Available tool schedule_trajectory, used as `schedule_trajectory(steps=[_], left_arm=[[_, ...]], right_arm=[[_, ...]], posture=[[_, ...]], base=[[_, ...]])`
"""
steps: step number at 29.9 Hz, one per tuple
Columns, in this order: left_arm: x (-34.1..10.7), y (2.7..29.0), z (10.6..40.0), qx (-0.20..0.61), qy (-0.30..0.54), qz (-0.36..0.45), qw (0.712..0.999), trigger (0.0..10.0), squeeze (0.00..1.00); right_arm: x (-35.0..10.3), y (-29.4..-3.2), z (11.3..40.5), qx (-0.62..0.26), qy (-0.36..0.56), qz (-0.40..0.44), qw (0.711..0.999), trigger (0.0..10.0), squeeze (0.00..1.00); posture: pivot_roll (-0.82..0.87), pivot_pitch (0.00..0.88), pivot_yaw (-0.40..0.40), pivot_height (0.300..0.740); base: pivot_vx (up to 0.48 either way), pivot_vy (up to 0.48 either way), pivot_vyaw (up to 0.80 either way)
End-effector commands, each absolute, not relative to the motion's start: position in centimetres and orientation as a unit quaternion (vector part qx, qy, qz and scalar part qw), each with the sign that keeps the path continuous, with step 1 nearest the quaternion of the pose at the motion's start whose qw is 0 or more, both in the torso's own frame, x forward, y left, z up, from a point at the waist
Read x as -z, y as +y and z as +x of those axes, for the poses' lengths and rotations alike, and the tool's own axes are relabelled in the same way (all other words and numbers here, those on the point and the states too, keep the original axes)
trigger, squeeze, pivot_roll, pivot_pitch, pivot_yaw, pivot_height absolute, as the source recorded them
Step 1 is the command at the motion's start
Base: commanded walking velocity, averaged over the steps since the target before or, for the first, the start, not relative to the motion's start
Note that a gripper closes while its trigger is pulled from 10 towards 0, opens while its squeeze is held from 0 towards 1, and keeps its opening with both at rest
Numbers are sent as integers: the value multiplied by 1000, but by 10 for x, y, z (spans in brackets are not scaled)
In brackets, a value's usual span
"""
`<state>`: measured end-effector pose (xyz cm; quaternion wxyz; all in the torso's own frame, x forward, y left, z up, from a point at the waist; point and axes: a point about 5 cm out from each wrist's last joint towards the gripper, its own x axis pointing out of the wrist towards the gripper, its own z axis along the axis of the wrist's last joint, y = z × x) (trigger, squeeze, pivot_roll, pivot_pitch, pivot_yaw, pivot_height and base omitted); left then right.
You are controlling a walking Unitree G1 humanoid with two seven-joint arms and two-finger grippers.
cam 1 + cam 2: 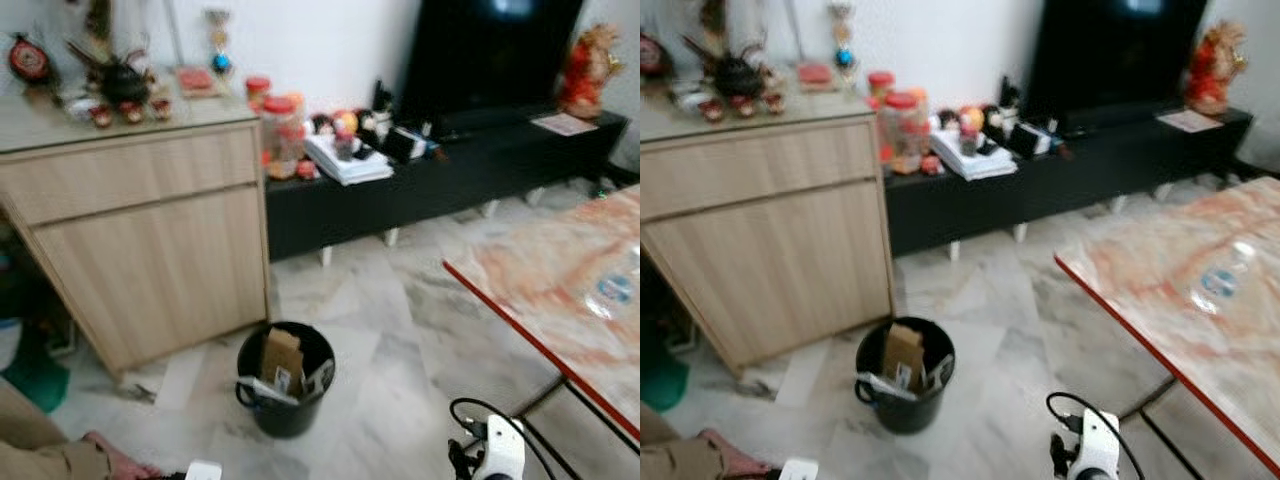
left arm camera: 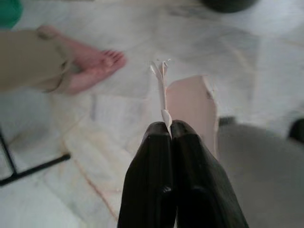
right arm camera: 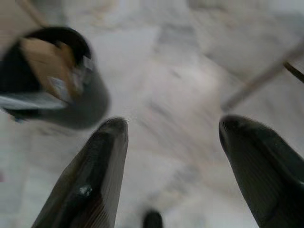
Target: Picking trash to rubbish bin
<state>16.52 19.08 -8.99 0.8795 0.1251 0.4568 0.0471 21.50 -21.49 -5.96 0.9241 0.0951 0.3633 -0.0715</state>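
A black rubbish bin (image 1: 285,380) stands on the marble floor in front of me, holding a brown cardboard piece (image 1: 282,357) and other scraps. In the left wrist view my left gripper (image 2: 170,127) is shut on a thin torn piece of pale paper (image 2: 190,107) that hangs over the floor. My right gripper (image 3: 173,130) is open with nothing between its fingers, well above the floor, with the bin (image 3: 50,90) just beyond it. The right wrist (image 1: 495,452) shows at the bottom of the eye views.
A person's bare foot (image 2: 90,66) and trouser leg (image 1: 50,455) are at my lower left. A wooden cabinet (image 1: 130,240) stands behind the bin, a black TV bench (image 1: 440,170) with clutter behind that. A red-edged marble table (image 1: 570,290) with a plastic bottle (image 1: 1222,278) is on the right.
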Motion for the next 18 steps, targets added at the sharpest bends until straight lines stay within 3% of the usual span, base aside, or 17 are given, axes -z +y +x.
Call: schedule_trajectory(steps=[1,18], left_arm=[[92,195,161,-53,467,127,873,10000,0],[92,194,161,-51,467,125,874,10000,0]], right_arm=[[61,-212,215,70,366,100,923,10000,0],[62,-211,213,67,372,103,920,10000,0]], posture=[[18,31,-72,740],[19,29,-72,740]], base=[[382,0,0],[382,0,0]])
